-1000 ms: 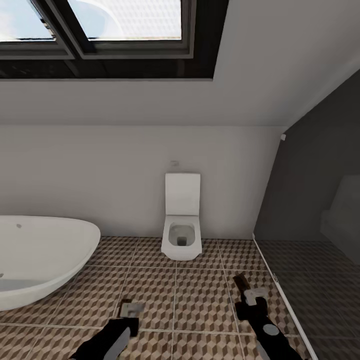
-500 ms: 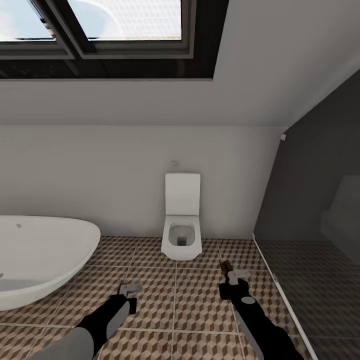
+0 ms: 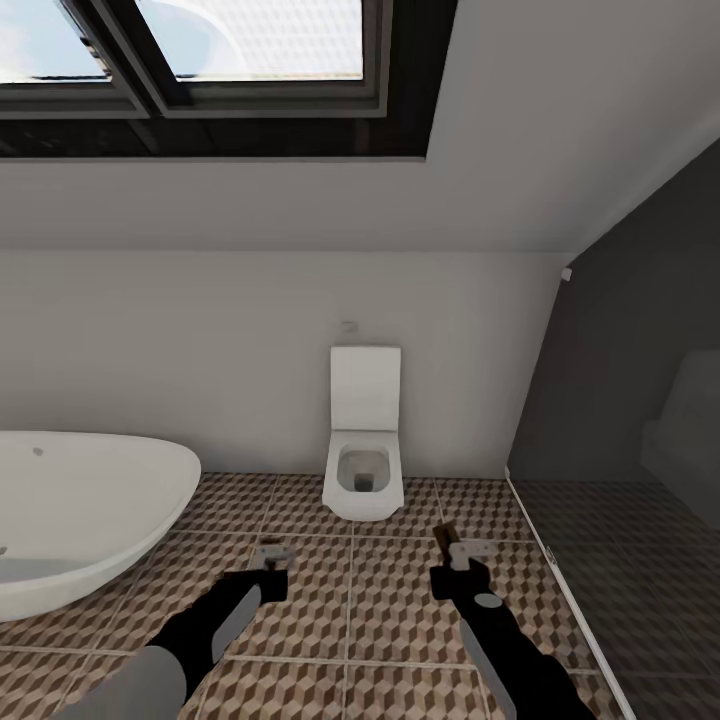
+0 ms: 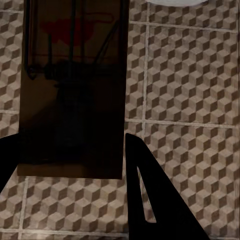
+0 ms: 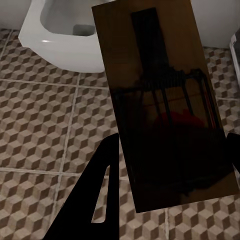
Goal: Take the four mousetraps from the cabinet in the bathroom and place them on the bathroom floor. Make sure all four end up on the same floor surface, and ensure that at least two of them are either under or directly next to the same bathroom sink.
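Observation:
Both arms reach out low over the bathroom floor, tiled in a brown-and-beige cube pattern. My left gripper is shut on a mousetrap, a flat brown board with dark wire and a red patch, held between the dark fingers. My right gripper is shut on a second mousetrap, seen edge-on as a brown sliver in the head view. Both traps hang above the tiles in front of the toilet. The cabinet and the sink are out of view.
A white toilet stands against the far wall, straight ahead. An oval white bathtub fills the left. A glass-walled shower with a dark floor bounds the right. A skylight sits in the sloped ceiling above.
Both arms have stretched forward toward the toilet with their traps. The right gripper has also shifted left. The camera has not moved.

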